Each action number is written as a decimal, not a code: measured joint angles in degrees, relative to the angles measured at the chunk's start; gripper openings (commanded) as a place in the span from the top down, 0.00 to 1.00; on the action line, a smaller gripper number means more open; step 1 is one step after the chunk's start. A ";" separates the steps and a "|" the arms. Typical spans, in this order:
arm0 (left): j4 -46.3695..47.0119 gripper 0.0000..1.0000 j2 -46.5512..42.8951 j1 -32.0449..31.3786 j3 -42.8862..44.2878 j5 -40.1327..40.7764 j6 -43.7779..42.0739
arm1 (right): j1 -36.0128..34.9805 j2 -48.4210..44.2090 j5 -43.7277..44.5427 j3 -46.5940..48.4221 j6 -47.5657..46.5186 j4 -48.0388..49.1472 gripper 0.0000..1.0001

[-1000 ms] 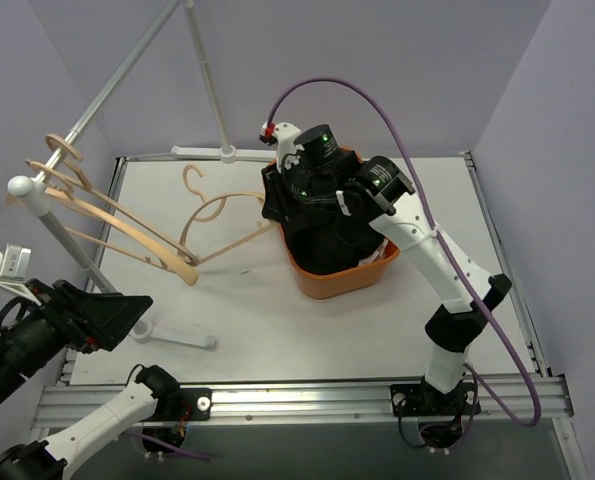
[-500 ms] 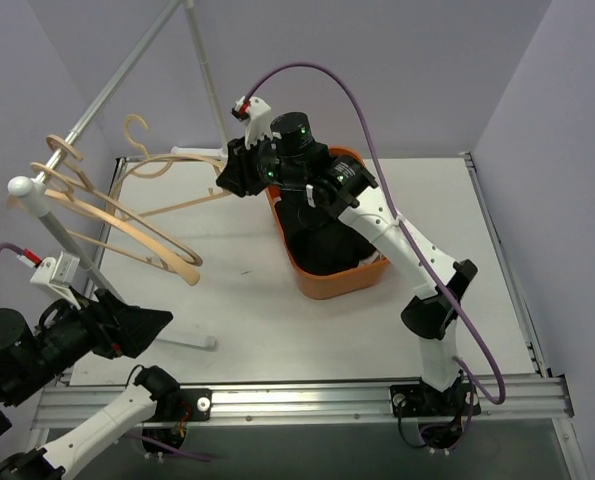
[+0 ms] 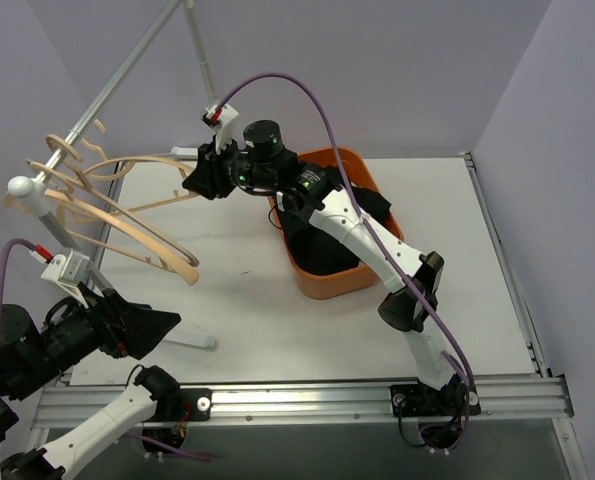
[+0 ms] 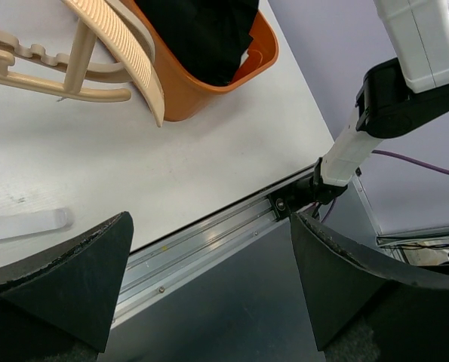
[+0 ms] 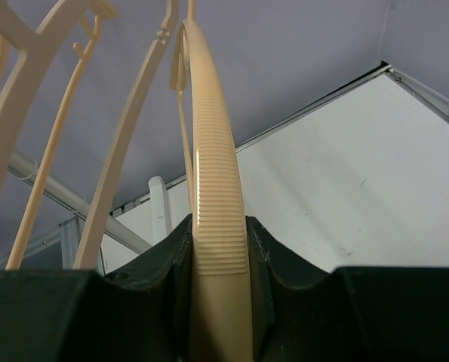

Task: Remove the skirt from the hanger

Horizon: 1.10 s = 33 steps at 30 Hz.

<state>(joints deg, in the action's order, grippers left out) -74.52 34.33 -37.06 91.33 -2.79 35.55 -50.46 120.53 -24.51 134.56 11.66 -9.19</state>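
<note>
The black skirt (image 3: pixel 322 240) lies bunched inside the orange basket (image 3: pixel 332 280); it also shows in the left wrist view (image 4: pixel 201 34). My right gripper (image 3: pixel 199 178) is shut on a bare beige hanger (image 3: pixel 147 165) and holds it up at the back left, its hook near the rack rail (image 3: pixel 97 100). In the right wrist view the ribbed hanger arm (image 5: pixel 216 219) is clamped between the fingers. My left gripper (image 3: pixel 142 325) is open and empty at the near left, above the table's front edge.
Several beige hangers (image 3: pixel 127 230) hang on the slanted metal rack rail at left. The rack's white foot (image 3: pixel 177 338) lies on the table near my left gripper. A metal frame rail (image 4: pixel 209 241) runs along the table's front edge.
My right gripper has carried the bare hanger from over the basket to the back left, up to the rack rail. The skirt stays in the basket. My left gripper shifted slightly right.
</note>
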 measured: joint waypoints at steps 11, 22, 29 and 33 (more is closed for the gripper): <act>0.07 0.06 0.11 0.00 0.83 -0.76 0.28 | -0.26 0.46 -1.38 3.19 -1.29 4.55 1.00; -0.15 0.06 0.13 0.00 1.90 -1.22 0.26 | -0.39 0.46 -0.17 3.98 -3.43 5.11 1.00; -0.07 0.06 0.13 0.00 1.38 -2.05 0.24 | -0.66 -0.09 1.14 3.98 -5.29 3.69 1.00; 0.07 0.06 0.13 0.00 0.42 -2.49 0.24 | -0.96 -1.09 2.49 3.98 -6.21 3.32 1.00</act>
<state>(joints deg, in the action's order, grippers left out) -74.46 34.46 -37.06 91.74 -5.28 35.79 -51.42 119.44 -22.02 138.54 5.45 -5.87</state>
